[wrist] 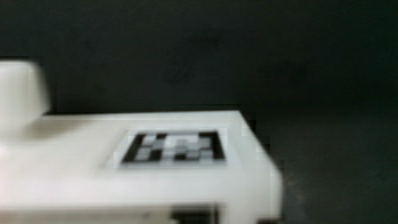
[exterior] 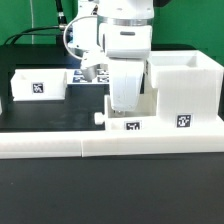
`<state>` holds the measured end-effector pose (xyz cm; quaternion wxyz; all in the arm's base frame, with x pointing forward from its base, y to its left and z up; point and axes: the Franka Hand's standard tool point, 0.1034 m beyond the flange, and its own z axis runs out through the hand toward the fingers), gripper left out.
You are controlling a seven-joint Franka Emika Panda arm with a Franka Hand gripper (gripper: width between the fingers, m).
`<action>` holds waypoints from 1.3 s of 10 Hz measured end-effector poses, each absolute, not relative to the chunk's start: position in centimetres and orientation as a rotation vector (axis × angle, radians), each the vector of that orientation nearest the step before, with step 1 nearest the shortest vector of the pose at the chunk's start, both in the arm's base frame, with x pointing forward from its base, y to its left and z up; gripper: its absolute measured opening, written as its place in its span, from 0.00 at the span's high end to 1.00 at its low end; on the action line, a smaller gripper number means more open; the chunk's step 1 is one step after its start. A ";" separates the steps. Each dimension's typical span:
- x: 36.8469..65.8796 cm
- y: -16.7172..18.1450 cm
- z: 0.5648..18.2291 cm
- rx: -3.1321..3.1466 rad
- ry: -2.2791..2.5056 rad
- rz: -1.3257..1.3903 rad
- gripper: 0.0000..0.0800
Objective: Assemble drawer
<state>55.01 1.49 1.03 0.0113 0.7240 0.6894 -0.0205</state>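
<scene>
A small open-top white tray (exterior: 125, 118) with a square tag and a knob (exterior: 98, 118) on its exterior-left side sits by the front bar, against the large white housing (exterior: 185, 90). My gripper (exterior: 125, 104) reaches straight down into this tray and is slightly open, though the tray hides the fingertips. The wrist view is blurred. It shows the tray's white wall and tag (wrist: 178, 148) very close, with the knob (wrist: 18, 90) beside it. A second tagged tray (exterior: 40, 85) stands apart at the exterior view's left.
The long low white bar (exterior: 110, 146) runs across the table. The marker board (exterior: 93, 72) lies behind the arm. Black table surface (exterior: 60, 115) lies between the left tray and the tray my gripper reaches into.
</scene>
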 end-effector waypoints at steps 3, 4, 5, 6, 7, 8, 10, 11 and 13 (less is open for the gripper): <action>55.5 1.3 2.4 2.252 2.145 -0.070 0.29; 55.6 1.1 3.0 2.253 2.141 -0.078 0.29; 55.7 0.8 3.7 2.254 2.137 -0.088 0.21; 55.9 0.1 4.5 2.239 2.145 -0.093 0.19; 56.0 -0.9 4.8 2.202 2.181 -0.098 0.19; 55.9 -2.5 5.0 2.143 2.241 -0.105 0.19; 55.8 -4.5 5.1 2.117 2.270 -0.108 0.19; 55.8 -4.6 5.1 2.115 2.275 -0.107 0.19; 55.5 -6.0 4.7 2.111 2.341 -0.057 0.19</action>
